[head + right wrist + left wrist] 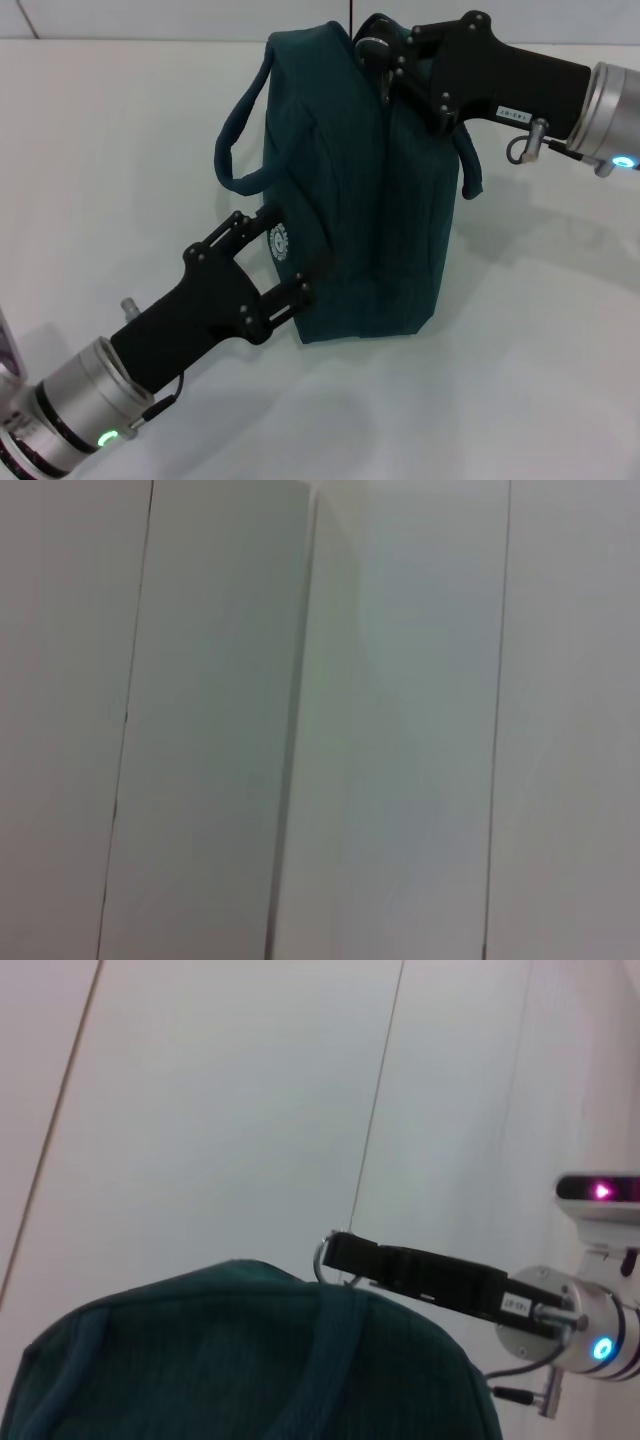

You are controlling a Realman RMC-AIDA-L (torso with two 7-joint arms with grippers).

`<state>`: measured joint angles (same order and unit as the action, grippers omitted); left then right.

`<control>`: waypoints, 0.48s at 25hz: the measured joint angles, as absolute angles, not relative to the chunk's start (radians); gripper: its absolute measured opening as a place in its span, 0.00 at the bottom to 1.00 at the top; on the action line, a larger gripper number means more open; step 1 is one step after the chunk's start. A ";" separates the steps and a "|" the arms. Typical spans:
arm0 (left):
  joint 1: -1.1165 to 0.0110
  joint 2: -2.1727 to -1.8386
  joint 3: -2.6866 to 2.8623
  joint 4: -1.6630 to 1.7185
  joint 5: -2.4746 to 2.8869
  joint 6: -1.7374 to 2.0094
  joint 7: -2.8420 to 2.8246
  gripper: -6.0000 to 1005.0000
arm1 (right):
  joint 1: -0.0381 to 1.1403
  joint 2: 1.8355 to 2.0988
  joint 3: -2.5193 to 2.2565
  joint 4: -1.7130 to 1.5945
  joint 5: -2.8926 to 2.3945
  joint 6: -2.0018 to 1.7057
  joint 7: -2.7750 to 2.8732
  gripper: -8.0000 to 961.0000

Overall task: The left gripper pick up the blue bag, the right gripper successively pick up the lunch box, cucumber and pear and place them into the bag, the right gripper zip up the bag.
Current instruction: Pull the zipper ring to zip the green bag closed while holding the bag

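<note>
Left claw (290,262) is open at the near side of the bag (370,230), while the right claw (380,55), its fingers shut, works the far-end zip: a hard pull could tip the bag.

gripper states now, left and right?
Left gripper: open at the bag, low on its side.
Right gripper: at the bag's top; shut.

No text is legible: the right forearm's white label (509,114) (and the bag's round emblem (279,242)) are unreadable.
</note>
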<state>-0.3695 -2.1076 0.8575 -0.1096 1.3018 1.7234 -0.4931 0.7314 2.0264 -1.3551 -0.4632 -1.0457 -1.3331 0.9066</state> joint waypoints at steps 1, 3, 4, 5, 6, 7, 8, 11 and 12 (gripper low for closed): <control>-0.374 -2.108 0.856 -0.132 1.299 1.722 -0.465 0.76 | 0.731 2.026 -1.355 -0.463 -1.045 -1.333 0.905 0.03; -0.385 -2.108 0.855 -0.168 1.294 1.720 -0.410 0.76 | 0.729 2.026 -1.354 -0.463 -1.043 -1.333 0.902 0.03; -0.394 -2.108 0.854 -0.193 1.292 1.718 -0.374 0.76 | 0.728 2.026 -1.354 -0.463 -1.043 -1.333 0.901 0.03; -0.400 -2.108 0.853 -0.212 1.291 1.713 -0.344 0.76 | 0.727 2.027 -1.353 -0.463 -1.043 -1.333 0.901 0.03; -0.404 -2.108 0.849 -0.226 1.290 1.707 -0.323 0.76 | 0.727 2.027 -1.353 -0.463 -1.043 -1.333 0.900 0.03; -0.408 -2.108 0.844 -0.239 1.289 1.695 -0.307 0.76 | 0.726 2.027 -1.353 -0.463 -1.043 -1.333 0.900 0.03; -0.411 -2.108 0.838 -0.250 1.287 1.683 -0.296 0.76 | 0.725 2.028 -1.353 -0.463 -1.043 -1.333 0.900 0.03; -0.419 -2.108 0.817 -0.272 1.281 1.650 -0.280 0.76 | 0.722 2.028 -1.355 -0.463 -1.035 -1.335 0.900 0.03; -0.419 -2.108 0.811 -0.275 1.281 1.645 -0.276 0.76 | 0.721 2.028 -1.357 -0.461 -1.029 -1.338 0.900 0.03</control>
<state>-0.4194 -2.1076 0.8115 -0.2746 1.2807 1.6455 -0.2764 0.7209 2.0280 -1.3572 -0.4612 -1.0290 -1.3378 0.9004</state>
